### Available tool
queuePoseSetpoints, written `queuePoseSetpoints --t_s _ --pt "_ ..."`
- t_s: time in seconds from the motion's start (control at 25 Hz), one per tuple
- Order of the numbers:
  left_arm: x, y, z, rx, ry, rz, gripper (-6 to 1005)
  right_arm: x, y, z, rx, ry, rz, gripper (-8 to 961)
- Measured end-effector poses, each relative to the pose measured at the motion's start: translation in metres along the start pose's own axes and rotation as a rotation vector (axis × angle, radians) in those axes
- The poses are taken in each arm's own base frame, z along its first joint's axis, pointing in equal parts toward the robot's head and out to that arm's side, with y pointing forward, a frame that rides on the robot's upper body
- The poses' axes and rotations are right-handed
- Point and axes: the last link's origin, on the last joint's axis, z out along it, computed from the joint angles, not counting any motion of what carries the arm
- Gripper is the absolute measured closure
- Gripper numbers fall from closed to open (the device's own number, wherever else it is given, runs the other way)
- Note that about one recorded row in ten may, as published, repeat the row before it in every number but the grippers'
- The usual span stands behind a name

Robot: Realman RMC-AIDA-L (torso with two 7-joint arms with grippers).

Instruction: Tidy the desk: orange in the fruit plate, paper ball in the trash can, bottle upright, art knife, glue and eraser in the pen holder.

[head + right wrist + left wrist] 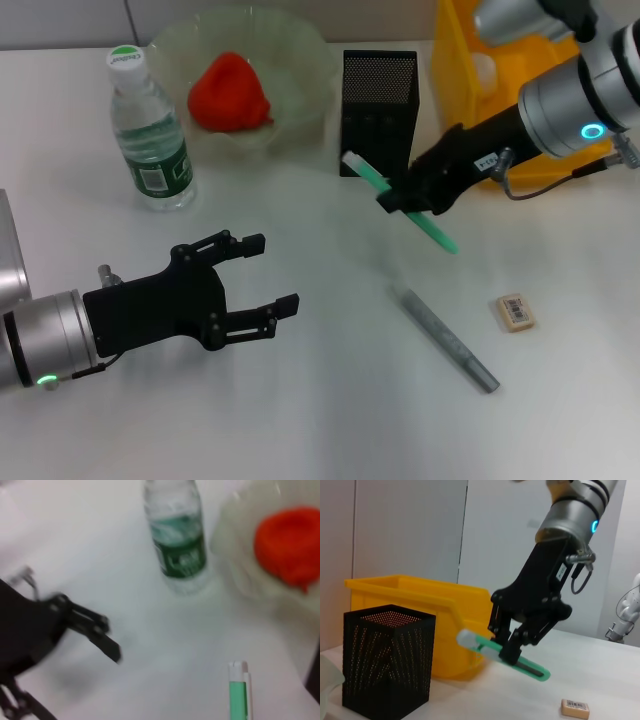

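Green art knife clamped in the right hand beside the pen holder; left hand released.

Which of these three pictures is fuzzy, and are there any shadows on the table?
The right wrist view is fuzzy: the bottle and left gripper smear. The head view is sharp, with soft shadows under the left gripper and the knife held by the right gripper. The left wrist view is clear.

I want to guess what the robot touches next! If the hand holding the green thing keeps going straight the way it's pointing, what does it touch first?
The right gripper points left across the table, holding the green art knife. The bottle seems to lie roughly ahead, though depth is hard to judge. The pen holder sits just beside that path.
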Motion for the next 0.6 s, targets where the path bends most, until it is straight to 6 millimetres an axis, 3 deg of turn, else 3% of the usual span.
queuePoseSetpoints --t_s 0.6 --pt "0.002 -0.002 0.000 0.002 0.000 0.013 139 -0.013 0.000 -0.023 -0.046 -0.377 -0.088 746"
